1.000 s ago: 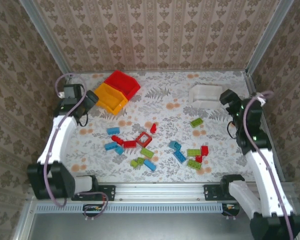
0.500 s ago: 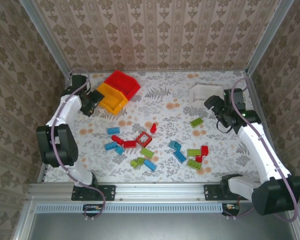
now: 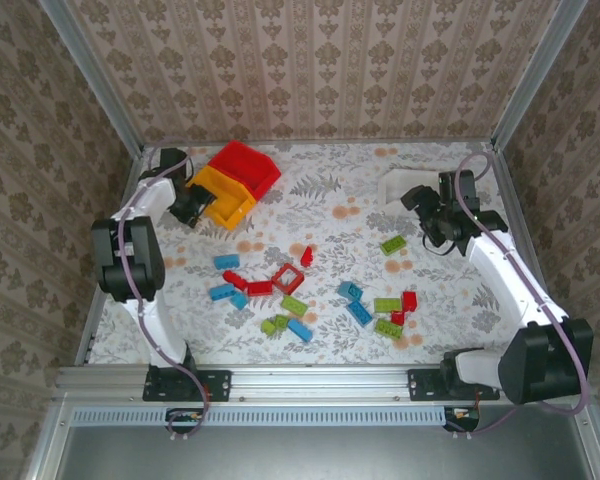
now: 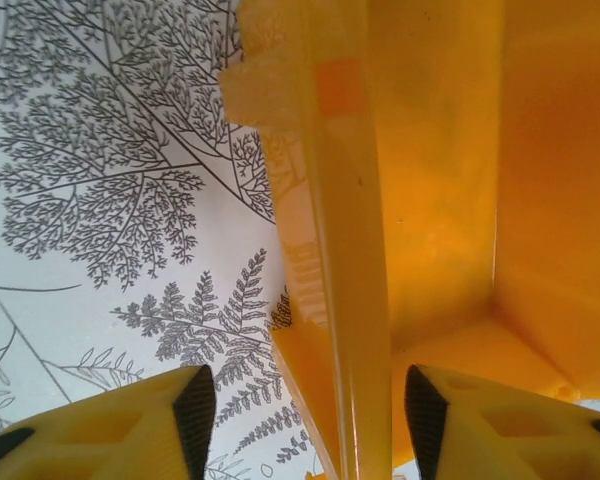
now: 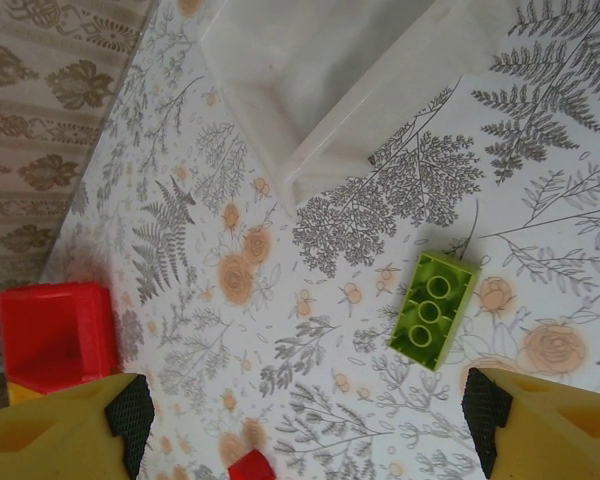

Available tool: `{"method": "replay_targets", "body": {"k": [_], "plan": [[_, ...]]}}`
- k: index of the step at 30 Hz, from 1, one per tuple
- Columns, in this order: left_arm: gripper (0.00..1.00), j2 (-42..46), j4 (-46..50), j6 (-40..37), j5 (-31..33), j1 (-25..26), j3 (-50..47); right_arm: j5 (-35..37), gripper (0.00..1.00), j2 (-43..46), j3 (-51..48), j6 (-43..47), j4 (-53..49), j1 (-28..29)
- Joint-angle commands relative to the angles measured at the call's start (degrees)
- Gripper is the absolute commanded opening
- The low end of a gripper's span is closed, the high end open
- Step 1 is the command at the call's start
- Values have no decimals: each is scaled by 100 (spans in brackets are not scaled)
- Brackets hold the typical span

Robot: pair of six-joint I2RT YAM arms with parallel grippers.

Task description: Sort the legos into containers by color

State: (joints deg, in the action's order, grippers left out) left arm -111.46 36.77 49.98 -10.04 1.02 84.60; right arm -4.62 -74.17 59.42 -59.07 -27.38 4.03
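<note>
I see the left fingers point(image 4: 185, 410) parted astride the yellow bin point(image 4: 440, 150) wall, not clamped; right fingers point(image 5: 130, 410) spread wide, empty, above the table point(image 5: 330, 400).

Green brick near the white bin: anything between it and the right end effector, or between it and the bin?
Nothing visible. The green brick lies alone on bare cloth just ahead of the open right end effector, and the stretch from it to the white bin is bare too.

Light is bright and even, shadows faint.
</note>
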Motion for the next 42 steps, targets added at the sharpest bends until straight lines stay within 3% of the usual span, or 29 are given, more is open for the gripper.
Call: {"method": "replay_targets", "body": {"k": [1, 12, 23, 32, 36, 42], "plan": [[45, -127, 143, -216, 126, 36, 246, -154, 84, -158, 38, -475, 263, -127], [24, -304, 557, -1073, 467, 218, 643, 169, 76, -1184, 107, -1389, 753, -551], [18, -499, 862, -1789, 543, 439, 985, 183, 74, -2483, 971, -1362, 848, -719], [8, -579, 981, -2201, 534, 762, 1214, 109, 67, -3158, 1355, -1406, 632, -728], [1, -648, 1107, -2366, 564, 947, 1374, 85, 60, -3351, 1495, -1324, 598, -724], [0, -737, 1317, -2573, 547, 1235, 1498, 164, 38, -3543, 1762, -900, 122, -720]]}}
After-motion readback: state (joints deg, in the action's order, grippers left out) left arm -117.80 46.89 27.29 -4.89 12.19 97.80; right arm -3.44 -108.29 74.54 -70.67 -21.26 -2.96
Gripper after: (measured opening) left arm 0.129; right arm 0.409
